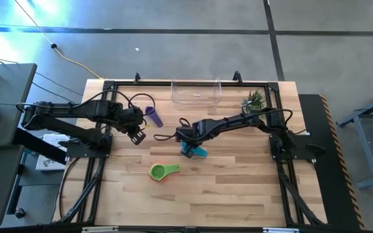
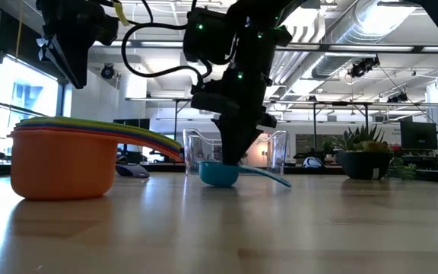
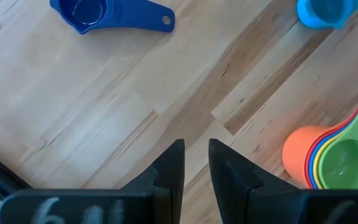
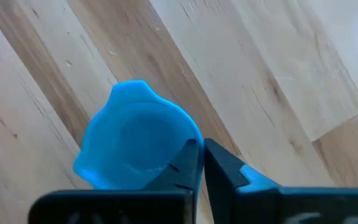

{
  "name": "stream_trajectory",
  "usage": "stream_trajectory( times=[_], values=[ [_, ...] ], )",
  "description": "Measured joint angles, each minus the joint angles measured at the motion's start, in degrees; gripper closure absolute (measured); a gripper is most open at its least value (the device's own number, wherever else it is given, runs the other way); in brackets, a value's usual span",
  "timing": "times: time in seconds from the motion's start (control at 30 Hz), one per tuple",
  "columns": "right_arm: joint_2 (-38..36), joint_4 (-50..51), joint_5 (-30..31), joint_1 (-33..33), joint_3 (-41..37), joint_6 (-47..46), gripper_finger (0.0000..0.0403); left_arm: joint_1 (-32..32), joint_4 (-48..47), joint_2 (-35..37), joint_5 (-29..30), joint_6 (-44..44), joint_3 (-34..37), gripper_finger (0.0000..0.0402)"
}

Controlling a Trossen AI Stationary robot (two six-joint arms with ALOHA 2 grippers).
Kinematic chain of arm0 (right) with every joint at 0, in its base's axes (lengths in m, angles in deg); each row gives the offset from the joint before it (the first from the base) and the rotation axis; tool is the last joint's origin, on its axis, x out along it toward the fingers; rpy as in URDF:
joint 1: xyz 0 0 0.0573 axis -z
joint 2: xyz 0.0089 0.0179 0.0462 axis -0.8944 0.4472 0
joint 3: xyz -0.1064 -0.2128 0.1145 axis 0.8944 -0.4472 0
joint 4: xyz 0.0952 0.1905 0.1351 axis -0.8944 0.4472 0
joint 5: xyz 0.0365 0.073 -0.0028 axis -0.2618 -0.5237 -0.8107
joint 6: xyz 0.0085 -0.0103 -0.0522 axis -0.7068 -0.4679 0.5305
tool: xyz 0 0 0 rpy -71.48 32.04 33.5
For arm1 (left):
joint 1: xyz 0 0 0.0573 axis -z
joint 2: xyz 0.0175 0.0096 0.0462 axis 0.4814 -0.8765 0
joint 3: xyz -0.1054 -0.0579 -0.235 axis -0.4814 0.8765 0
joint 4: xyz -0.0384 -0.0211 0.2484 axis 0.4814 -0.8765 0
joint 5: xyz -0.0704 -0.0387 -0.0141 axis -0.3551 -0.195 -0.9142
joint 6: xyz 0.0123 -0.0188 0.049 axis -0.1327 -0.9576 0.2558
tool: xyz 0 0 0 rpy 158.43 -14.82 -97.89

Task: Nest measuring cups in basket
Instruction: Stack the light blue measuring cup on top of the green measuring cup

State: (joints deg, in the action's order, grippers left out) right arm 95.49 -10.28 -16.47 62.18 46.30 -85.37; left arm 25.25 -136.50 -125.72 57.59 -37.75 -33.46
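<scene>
My right gripper (image 4: pixel 202 163) is shut on the teal cup (image 1: pixel 197 152) near the table's middle, which stands on its base in the low view (image 2: pixel 219 174). My left gripper (image 3: pixel 196 168) hangs raised over the left half of the table (image 1: pixel 136 135), its fingers a narrow gap apart and holding nothing. A purple cup (image 1: pixel 153 116) lies on the table beyond it (image 3: pixel 107 12). A nested stack, orange outermost and green on top (image 1: pixel 162 171), rests on its base toward the near edge (image 2: pixel 63 163). The clear basket (image 1: pixel 196 91) stands at the far edge. My right gripper pinches the teal cup's side wall at the rim (image 4: pixel 188 138), one finger (image 4: pixel 184 168) inside the bowl and the other (image 4: pixel 232 169) outside. It comes from above, pointing down. The cup stands upright on the table, its handle (image 2: pixel 268 176) sloping down toward the table.
A small potted plant (image 1: pixel 254 100) stands at the far right, beside the basket. Black frame rails (image 1: pixel 102 155) run along the table's left and right sides. Bare wood lies between the teal cup and the basket and along the near edge.
</scene>
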Motion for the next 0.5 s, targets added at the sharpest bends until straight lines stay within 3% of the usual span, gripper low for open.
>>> stream_trajectory(
  times=[0.5],
  values=[
    [0.00,7.86,2.56,-3.35,15.09,7.44,0.0402,0.00,-2.87,0.00,-0.09,0.09,-0.02,0.0336]
  ],
)
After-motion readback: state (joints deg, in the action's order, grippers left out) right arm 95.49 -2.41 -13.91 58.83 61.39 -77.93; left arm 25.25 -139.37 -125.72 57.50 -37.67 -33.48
